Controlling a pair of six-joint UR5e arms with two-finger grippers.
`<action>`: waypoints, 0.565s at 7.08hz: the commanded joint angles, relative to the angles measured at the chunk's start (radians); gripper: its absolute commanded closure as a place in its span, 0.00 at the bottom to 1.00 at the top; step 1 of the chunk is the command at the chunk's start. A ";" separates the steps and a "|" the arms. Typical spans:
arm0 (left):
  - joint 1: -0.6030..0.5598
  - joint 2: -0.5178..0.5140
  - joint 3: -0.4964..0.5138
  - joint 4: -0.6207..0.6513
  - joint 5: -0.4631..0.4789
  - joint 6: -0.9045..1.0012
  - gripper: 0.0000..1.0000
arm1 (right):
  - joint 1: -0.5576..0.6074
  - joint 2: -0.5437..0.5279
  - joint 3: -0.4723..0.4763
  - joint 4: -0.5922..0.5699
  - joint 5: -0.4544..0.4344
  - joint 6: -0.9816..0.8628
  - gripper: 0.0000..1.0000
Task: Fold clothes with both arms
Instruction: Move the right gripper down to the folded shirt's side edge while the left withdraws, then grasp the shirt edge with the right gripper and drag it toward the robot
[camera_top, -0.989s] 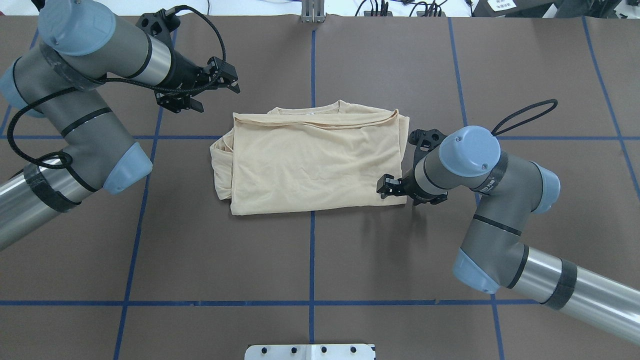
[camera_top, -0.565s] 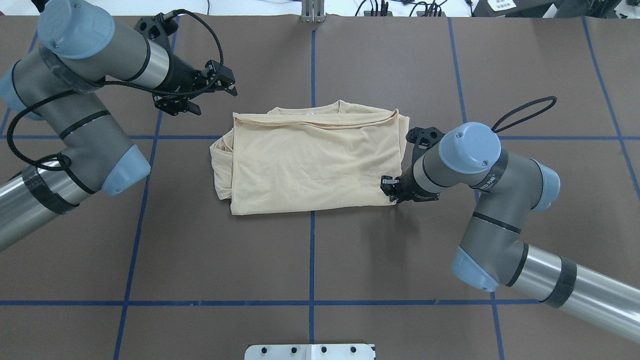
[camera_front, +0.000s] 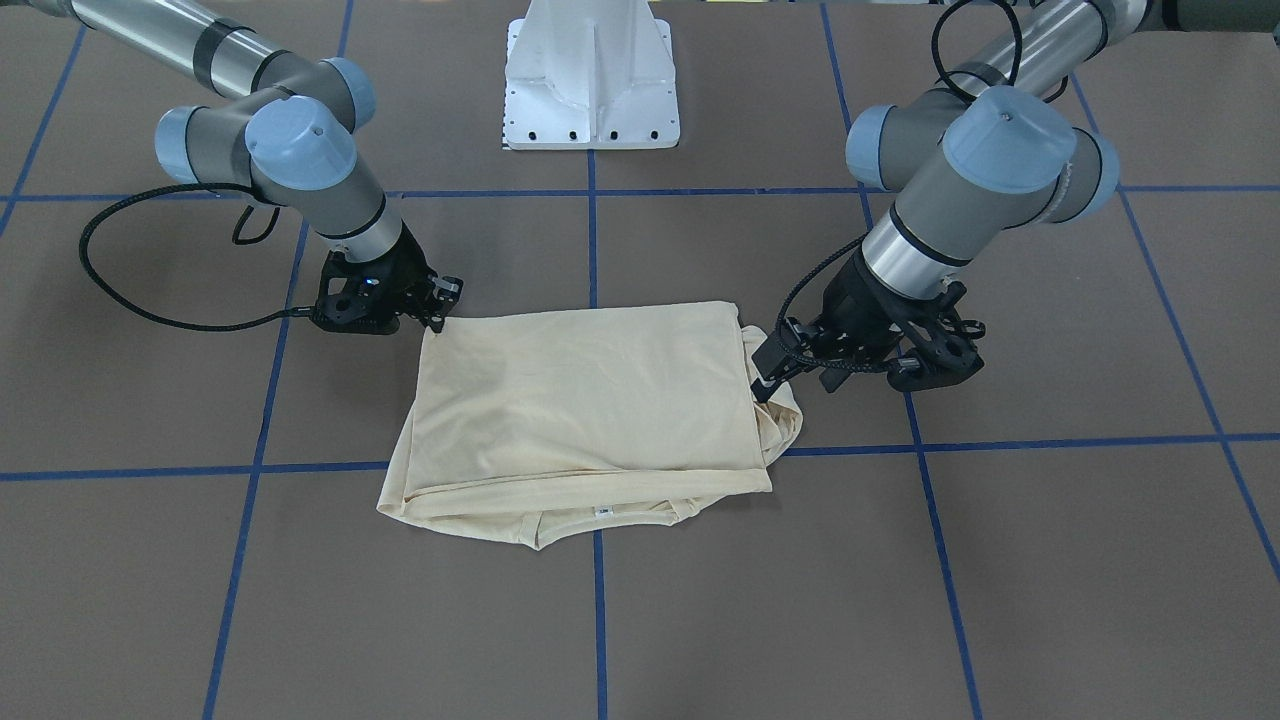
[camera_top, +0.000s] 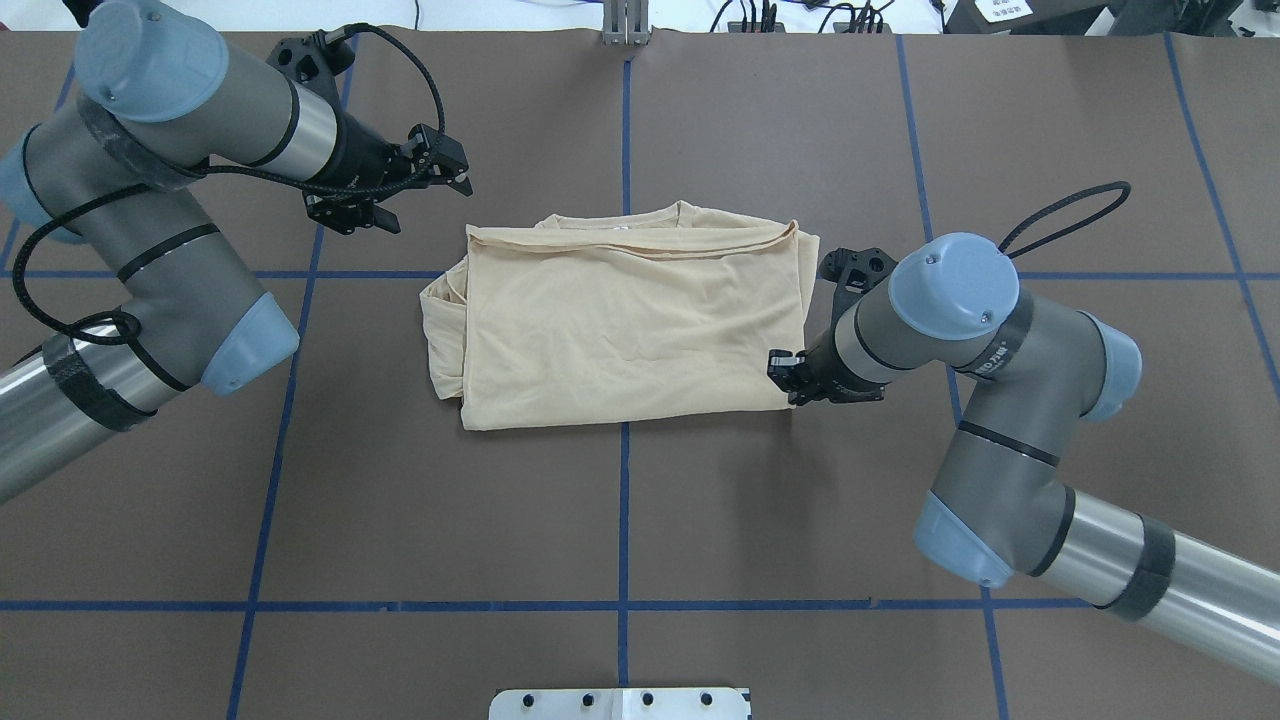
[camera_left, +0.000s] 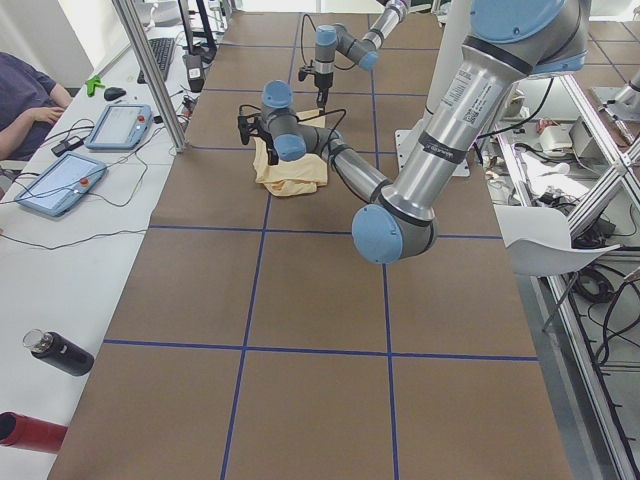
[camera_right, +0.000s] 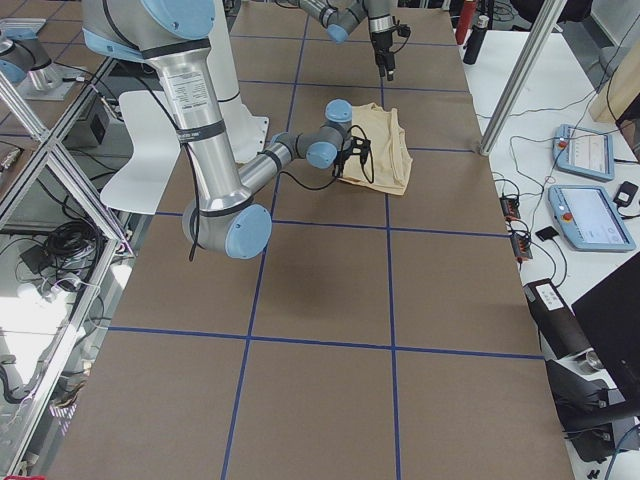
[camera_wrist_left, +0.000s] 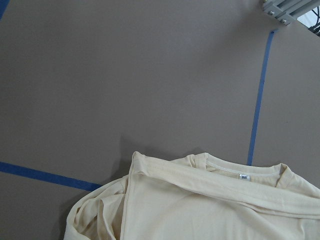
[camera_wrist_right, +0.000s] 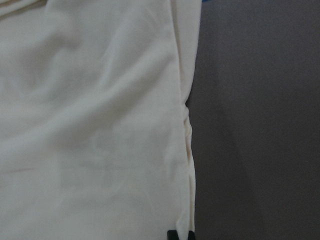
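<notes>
T-shirt (camera_top: 620, 320) lies folded flat at centre of table (camera_top: 700, 520), neck label (camera_wrist_left: 244, 176) on its far edge. Right gripper (camera_top: 783, 375) sits at the near right corner; it grips the cloth. Left gripper (camera_top: 458, 170), jaws parted, hangs beyond the far left corner, clear of the cloth.

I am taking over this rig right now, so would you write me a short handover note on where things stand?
Left hand: open, hovering off the shirt's far left corner, holding nothing.
Right hand: low at the shirt's near right corner; it grips the fabric.
Shirt: flat on the table, a rough rectangle, neckline and label at the far edge, fabric bunched along the robot's left side.
Done: folded in, but a sleeve sticking out on the left.
Left: probably one more fold in half, and tidying the bunched side.
</notes>
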 joint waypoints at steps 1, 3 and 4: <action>0.000 0.000 0.001 0.000 0.000 0.002 0.00 | -0.022 -0.157 0.237 -0.115 0.037 0.000 1.00; 0.002 0.001 0.001 0.000 0.000 0.002 0.00 | -0.088 -0.255 0.334 -0.181 0.071 0.002 1.00; 0.005 0.004 0.001 0.000 0.000 0.000 0.00 | -0.126 -0.303 0.356 -0.193 0.138 0.002 1.00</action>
